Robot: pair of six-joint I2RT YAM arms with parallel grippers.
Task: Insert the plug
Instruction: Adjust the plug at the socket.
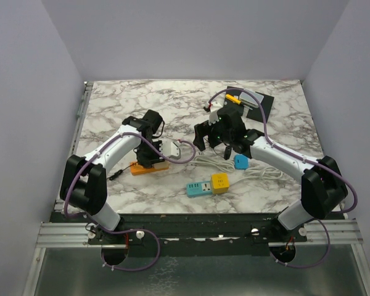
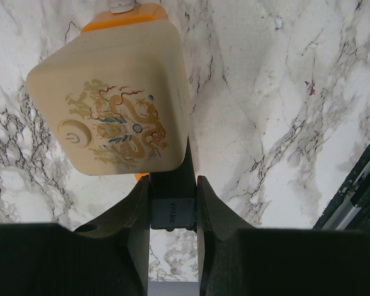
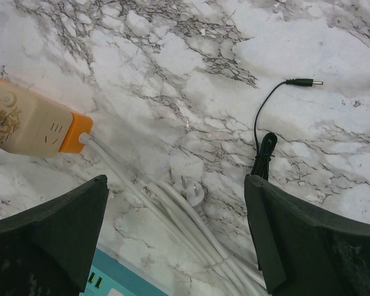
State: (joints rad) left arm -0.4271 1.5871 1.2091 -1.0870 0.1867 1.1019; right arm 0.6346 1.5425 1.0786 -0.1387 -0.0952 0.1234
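Observation:
My left gripper (image 2: 172, 186) is shut on a small black plug (image 2: 171, 211), whose far end meets the near edge of a cream power strip (image 2: 111, 105) with an orange base and a dragon print. From above, this gripper (image 1: 149, 154) hangs over that strip (image 1: 153, 167). My right gripper (image 3: 176, 182) is open above the marble, holding nothing, and sits at mid-table (image 1: 217, 137) in the top view. Below it lies a white two-prong plug (image 3: 193, 190) on its coiled white cable (image 3: 191, 237). The cream strip (image 3: 31, 126) shows at the left of the right wrist view.
A teal and yellow power strip (image 1: 208, 185) lies near the front edge, with a small blue block (image 1: 240, 161) behind it. A thin black cable with a barrel tip (image 3: 302, 82) trails on the marble. A black mat (image 1: 259, 102) and a yellow piece (image 1: 233, 97) sit at the back right.

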